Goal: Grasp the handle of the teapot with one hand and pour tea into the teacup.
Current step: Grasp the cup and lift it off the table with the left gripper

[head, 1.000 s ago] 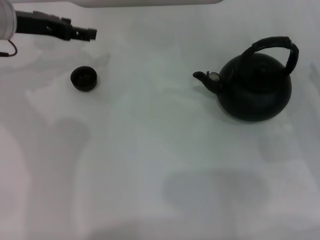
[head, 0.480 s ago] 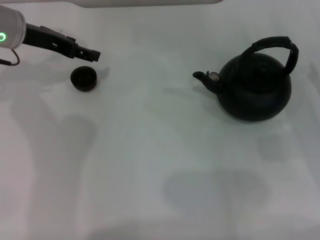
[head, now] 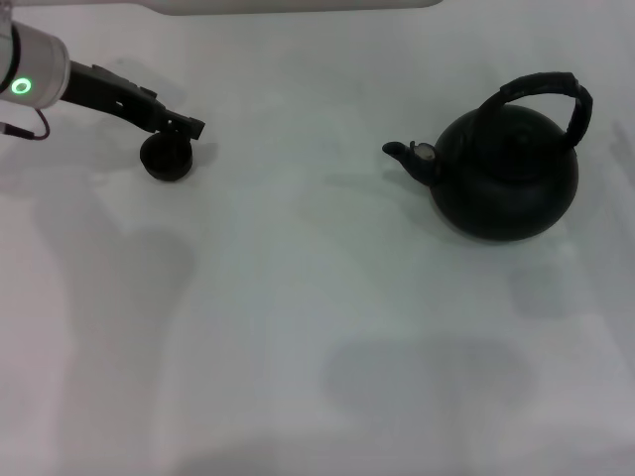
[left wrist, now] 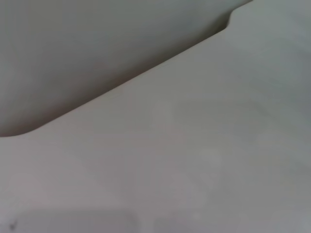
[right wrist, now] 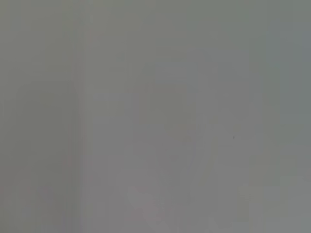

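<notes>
Two things wait well apart: teapot (head: 506,174) on our right, handle (head: 546,89) ungrasped, teacup (head: 166,158) far left. Our left gripper (head: 189,126) hangs at the cup's rim; we cannot tell its opening. We judge pouring unstarted; next comes grasping the teacup

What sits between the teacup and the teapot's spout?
Nothing: in the head view only bare white table separates the teacup from the teapot.

A: What crowds the cup (head: 166,159)?
B: The left gripper (head: 189,126) hangs right over its far rim.
A: And the teapot (head: 506,171)?
B: Bare table (head: 317,327) all round; its handle (head: 552,92) stands unobstructed.
</notes>
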Available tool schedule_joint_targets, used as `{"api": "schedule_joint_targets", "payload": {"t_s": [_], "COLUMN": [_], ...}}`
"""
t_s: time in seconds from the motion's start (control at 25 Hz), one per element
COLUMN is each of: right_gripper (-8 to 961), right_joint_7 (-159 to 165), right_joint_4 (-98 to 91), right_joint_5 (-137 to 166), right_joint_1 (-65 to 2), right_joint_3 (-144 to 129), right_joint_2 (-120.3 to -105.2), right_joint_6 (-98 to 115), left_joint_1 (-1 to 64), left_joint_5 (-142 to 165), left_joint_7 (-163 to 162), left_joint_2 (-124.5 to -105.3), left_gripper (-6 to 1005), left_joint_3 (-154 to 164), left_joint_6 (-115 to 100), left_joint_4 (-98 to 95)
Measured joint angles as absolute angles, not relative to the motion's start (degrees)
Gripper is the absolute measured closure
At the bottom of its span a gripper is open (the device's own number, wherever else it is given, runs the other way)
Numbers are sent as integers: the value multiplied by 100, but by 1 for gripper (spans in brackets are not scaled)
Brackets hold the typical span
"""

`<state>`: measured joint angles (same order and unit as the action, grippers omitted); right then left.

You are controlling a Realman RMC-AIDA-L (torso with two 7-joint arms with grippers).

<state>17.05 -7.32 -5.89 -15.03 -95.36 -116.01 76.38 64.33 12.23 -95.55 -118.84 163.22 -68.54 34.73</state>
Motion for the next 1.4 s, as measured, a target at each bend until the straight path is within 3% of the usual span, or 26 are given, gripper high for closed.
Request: {"api": "schedule_joint_targets", "payload": {"t_s": [1.4], "right_gripper": [136], "right_joint_7": [1696], "right_joint_4": [-735], "right_joint_5": [-642], "right_joint_1": [-1503], "right_joint_3": [-9492], "right_joint_2": [-11584], "right_joint_6": [7638], "left_joint_1": [6380], "left_joint_5": [1754], "left_joint_7": [-9769], "left_joint_2": [-11892], "left_gripper": [120], "left_joint_3": [16312], "left_joint_6": [-6344], "left_joint_4": [2935]}}
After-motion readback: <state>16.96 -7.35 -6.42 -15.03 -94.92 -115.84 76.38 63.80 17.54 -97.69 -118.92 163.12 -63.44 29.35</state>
